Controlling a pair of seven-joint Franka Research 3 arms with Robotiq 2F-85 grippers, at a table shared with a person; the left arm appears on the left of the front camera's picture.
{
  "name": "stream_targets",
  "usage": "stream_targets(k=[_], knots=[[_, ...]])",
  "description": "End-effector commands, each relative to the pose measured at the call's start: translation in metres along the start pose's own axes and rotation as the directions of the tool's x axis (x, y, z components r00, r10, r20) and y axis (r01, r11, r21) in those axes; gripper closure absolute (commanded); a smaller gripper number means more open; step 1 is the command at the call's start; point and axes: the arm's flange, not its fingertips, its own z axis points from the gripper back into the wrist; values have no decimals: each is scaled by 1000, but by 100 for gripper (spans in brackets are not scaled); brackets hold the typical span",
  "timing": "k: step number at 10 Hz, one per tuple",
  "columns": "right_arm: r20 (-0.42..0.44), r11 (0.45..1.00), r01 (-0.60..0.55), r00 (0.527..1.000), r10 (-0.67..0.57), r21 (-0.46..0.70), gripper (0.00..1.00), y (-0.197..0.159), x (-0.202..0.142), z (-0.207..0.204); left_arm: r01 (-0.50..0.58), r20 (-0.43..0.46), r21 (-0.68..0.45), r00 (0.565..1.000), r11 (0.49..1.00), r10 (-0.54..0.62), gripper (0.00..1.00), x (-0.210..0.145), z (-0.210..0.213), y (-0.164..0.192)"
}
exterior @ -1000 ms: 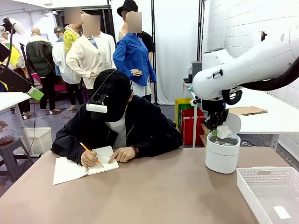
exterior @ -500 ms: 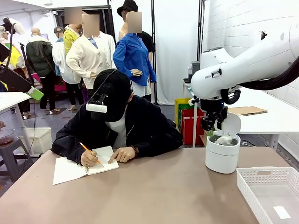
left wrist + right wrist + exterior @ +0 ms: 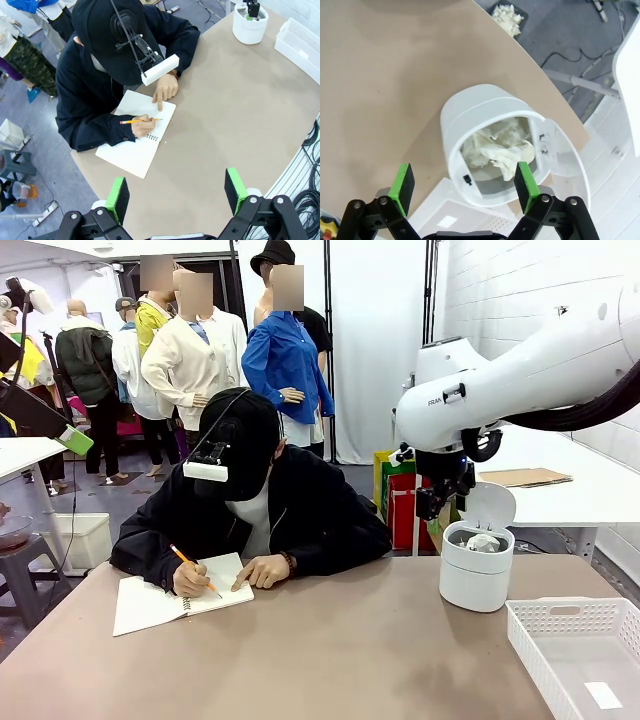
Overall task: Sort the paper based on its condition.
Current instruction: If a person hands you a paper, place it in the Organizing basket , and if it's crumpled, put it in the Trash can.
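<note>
Right gripper [image 3: 462, 187], jaws wide apart and empty, hangs above the bin [image 3: 476, 580] at the table's 2 o'clock. Paper [image 3: 501, 149] lies inside the bin. Release step looks done; next, probably lift clear.

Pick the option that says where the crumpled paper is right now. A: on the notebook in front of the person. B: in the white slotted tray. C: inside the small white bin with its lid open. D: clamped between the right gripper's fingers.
C: the crumpled paper lies inside the small white bin, whose lid stands open, while the right gripper is above it with its jaws apart and empty.
</note>
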Motion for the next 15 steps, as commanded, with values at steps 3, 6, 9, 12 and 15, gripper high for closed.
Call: stream_targets(k=[3, 6, 9, 12, 15], knots=[[4, 1000, -21, 1000, 21, 4, 0, 11, 2, 5, 0, -3, 3, 1000, 1000, 0, 0, 0, 0, 0], [4, 1000, -21, 1000, 21, 4, 0, 11, 2, 5, 0, -3, 3, 1000, 1000, 0, 0, 0, 0, 0], [4, 1000, -21, 1000, 21, 4, 0, 11, 2, 5, 0, -3, 3, 1000, 1000, 0, 0, 0, 0, 0], [4, 1000, -21, 1000, 21, 4, 0, 11, 2, 5, 0, -3, 3, 1000, 1000, 0, 0, 0, 0, 0], [165, 993, -50, 986, 32, 104, 0, 68, -32, 38, 0, -3, 3, 1000, 1000, 0, 0, 0, 0, 0]])
